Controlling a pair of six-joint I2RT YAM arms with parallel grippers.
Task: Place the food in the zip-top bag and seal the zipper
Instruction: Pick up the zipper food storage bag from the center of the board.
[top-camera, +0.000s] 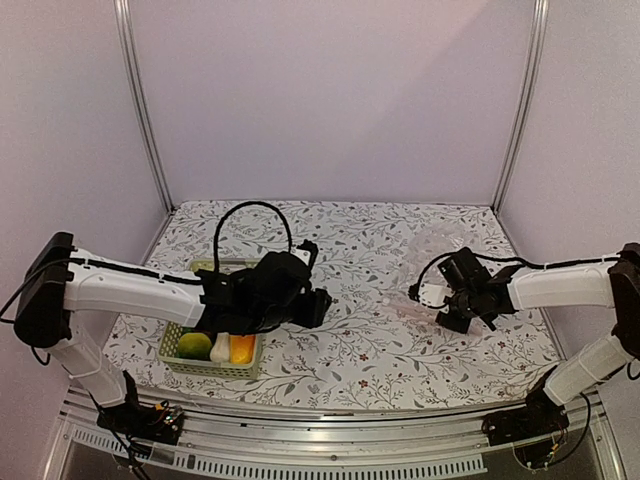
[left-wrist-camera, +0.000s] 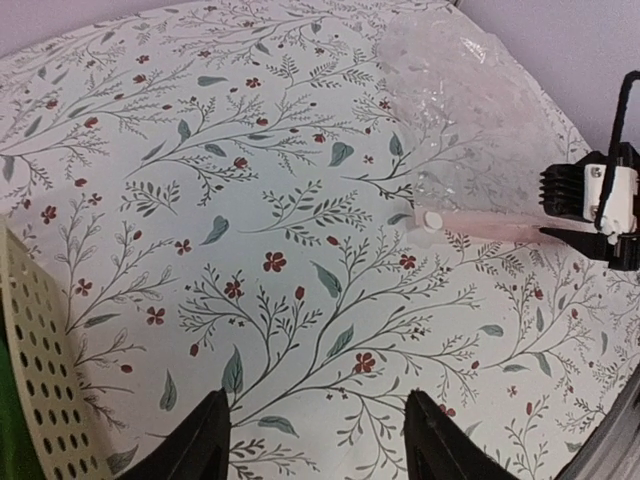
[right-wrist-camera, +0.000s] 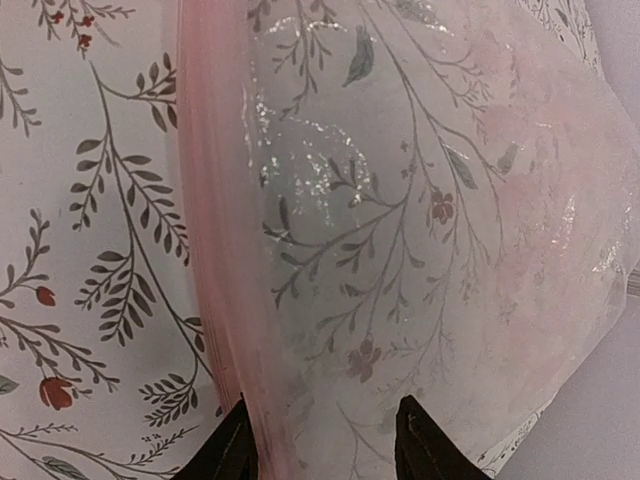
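1. The table (top-camera: 400, 350) fills the floor of the scene: a flat top under a matte pale cloth printed with grey-green sprigs and small red flowers.
2. The bag (top-camera: 445, 245) lies right of centre. It is clear, crinkly and glossy, puffed into soft folds, and the print shows through it.
3. At front left sits the basket (top-camera: 205, 368), a pale green plastic rectangle with walls pierced by rows of little holes.
4. The left claw (left-wrist-camera: 320, 445) hangs over bare cloth between basket and bag. Its two black fingers are spread wide with nothing between them. The bag is well apart from it, up and to the right in its wrist view.
5. The right claw (right-wrist-camera: 325, 450) is right at the bag's mouth edge, fingers parted and no pinch visible. One finger is just beside the zipper and the other is over the clear film.
6. The zipper (right-wrist-camera: 215, 250) is a thin, smooth, pale pink strip along the bag's near edge, running up from between the right claw's fingers.
7. A small white slider (left-wrist-camera: 432, 218) sits at the strip's end on the side nearer the left claw.
8. The food is in the basket's near end, in a row:
   - a rounded green fruit (top-camera: 195, 346)
   - a white bok choy (top-camera: 220, 348)
   - an orange piece (top-camera: 242, 348)
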